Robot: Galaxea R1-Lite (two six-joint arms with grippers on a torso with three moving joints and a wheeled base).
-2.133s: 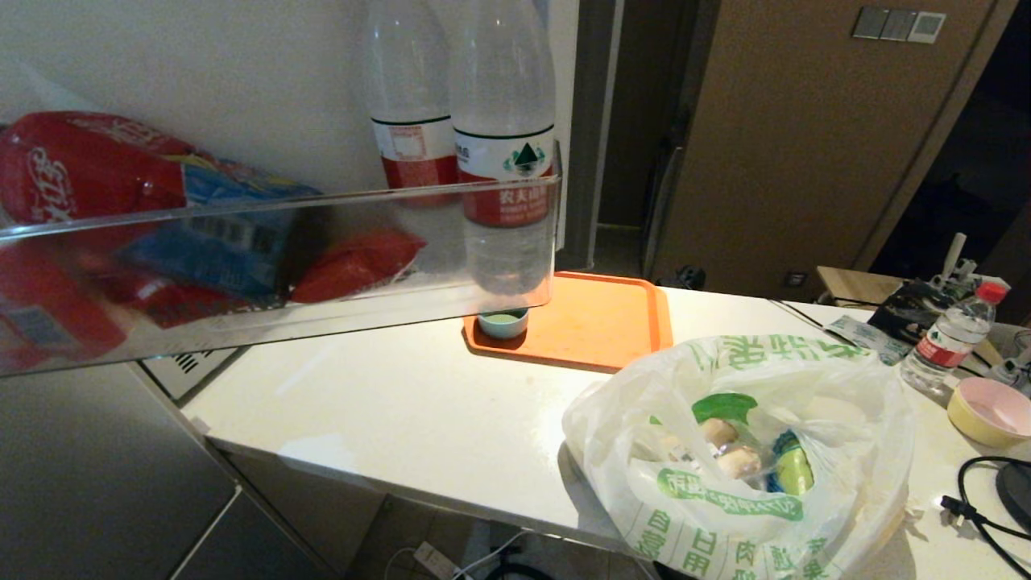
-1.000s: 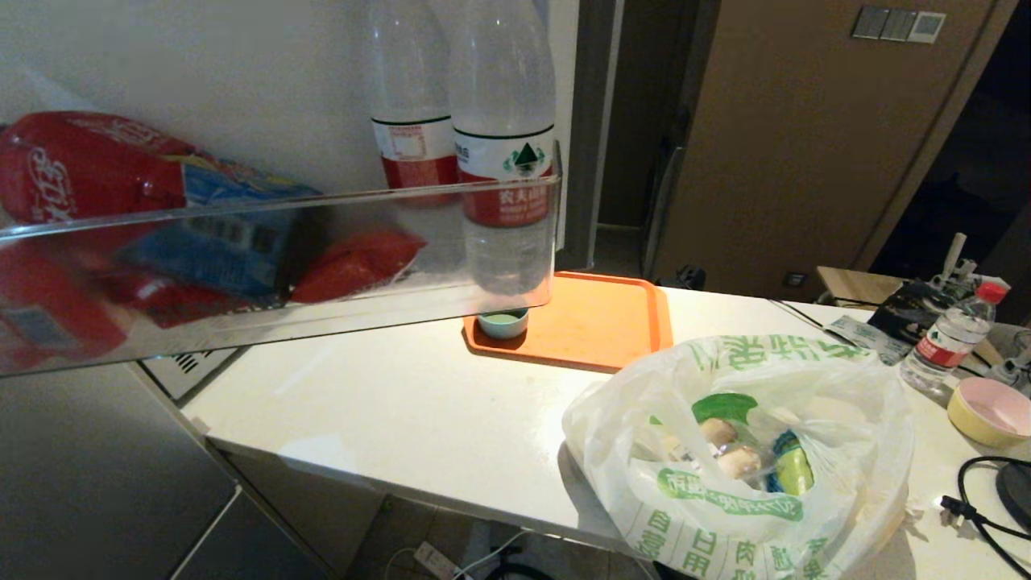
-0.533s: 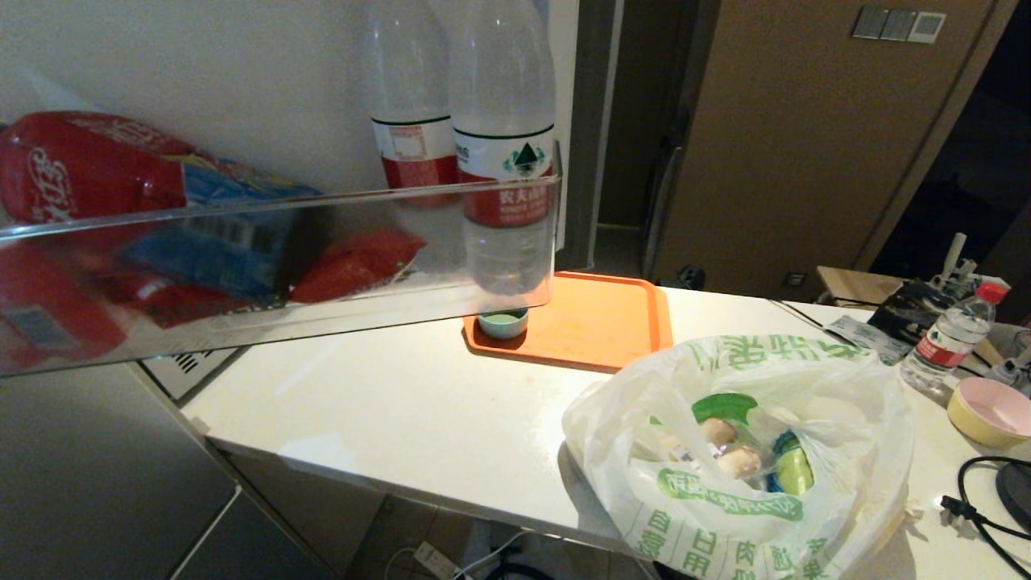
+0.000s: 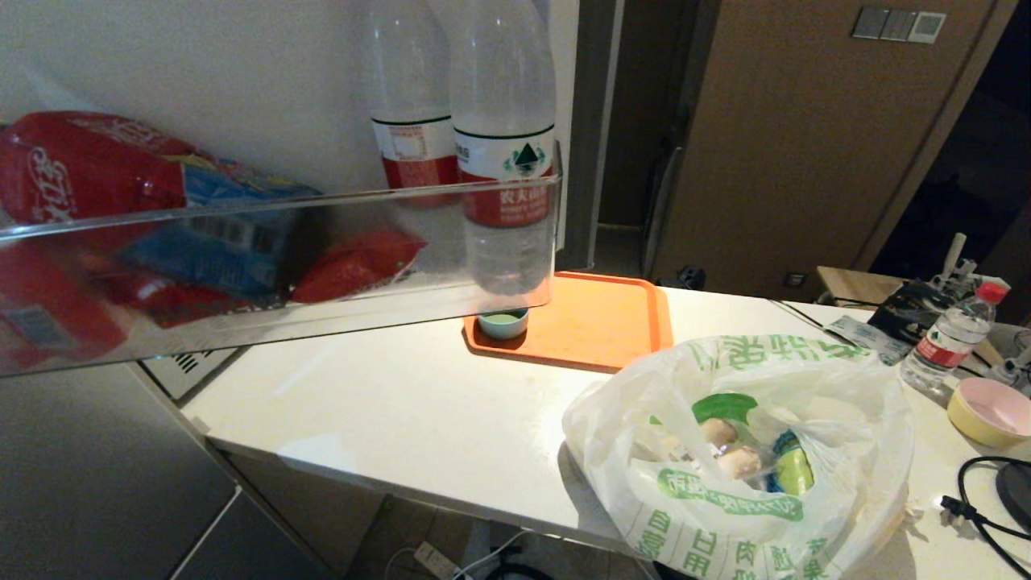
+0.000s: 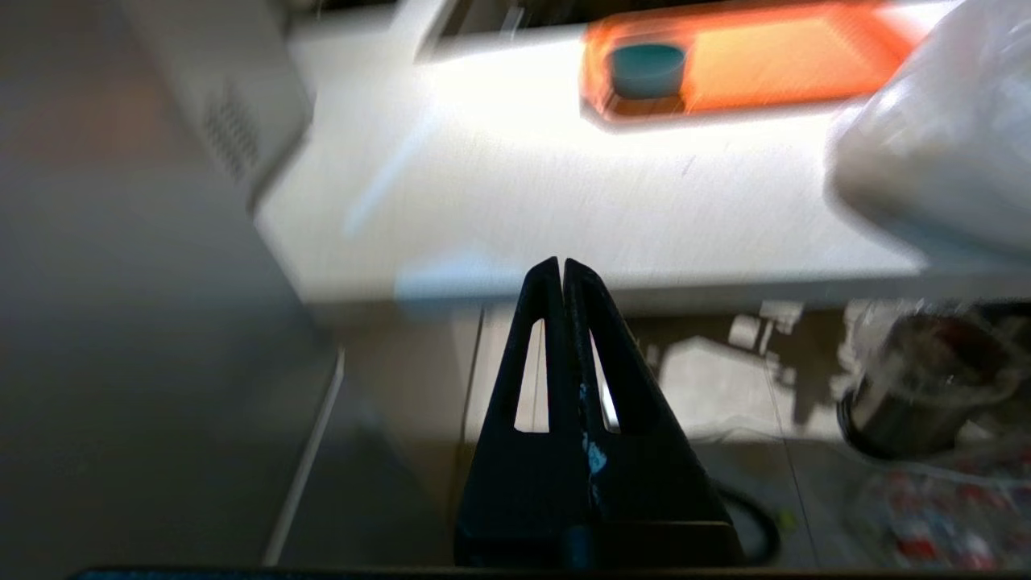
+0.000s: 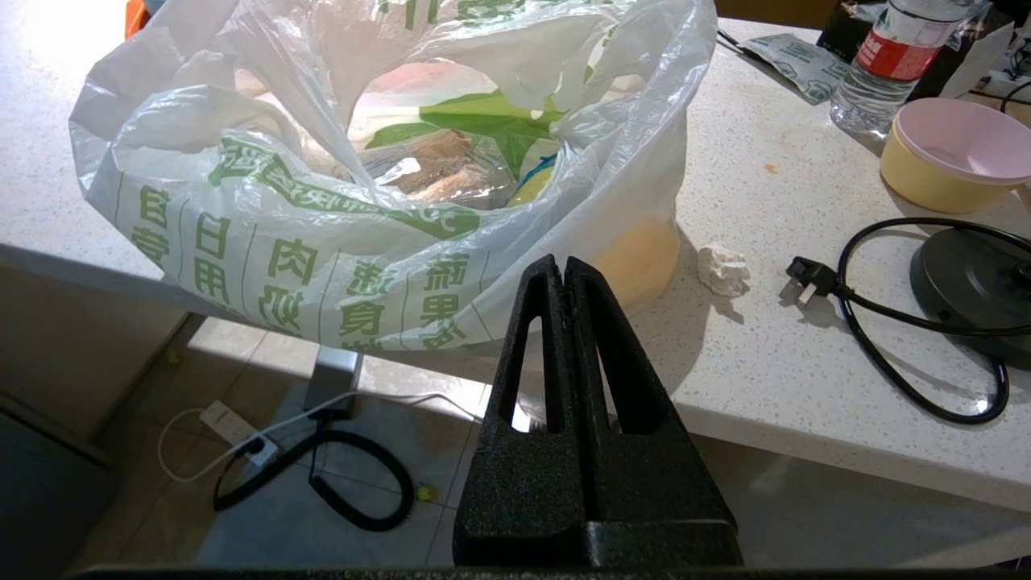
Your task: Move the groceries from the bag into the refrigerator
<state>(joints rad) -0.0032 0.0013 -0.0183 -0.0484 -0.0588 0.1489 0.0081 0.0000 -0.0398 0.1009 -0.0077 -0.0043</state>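
The bag (image 4: pixel 741 451) sits open near the front edge of the white counter (image 4: pixel 403 403). Groceries (image 4: pixel 737 453) show in its mouth: pale beige lumps, a green leaf, a yellow-green pack. The refrigerator's open door shelf (image 4: pixel 282 242) juts in from the left of the head view, above its grey steel front (image 4: pixel 80 483). Neither arm appears in the head view. My right gripper (image 6: pixel 564 262) is shut and empty, just off the counter edge below the bag (image 6: pixel 322 201) and the groceries (image 6: pixel 451 161). My left gripper (image 5: pixel 561 264) is shut and empty, low before the counter edge, beside the refrigerator (image 5: pixel 121 322).
The door shelf holds two water bottles (image 4: pixel 503 161) and red snack packs (image 4: pixel 80 177). An orange tray (image 4: pixel 604 322) with a small teal cup (image 4: pixel 502 323) lies behind the bag. At the right are a red-capped bottle (image 4: pixel 950 338), a pink-lined bowl (image 4: pixel 991 411), a black cable (image 4: pixel 979 503) and a crumpled scrap (image 6: pixel 722 268).
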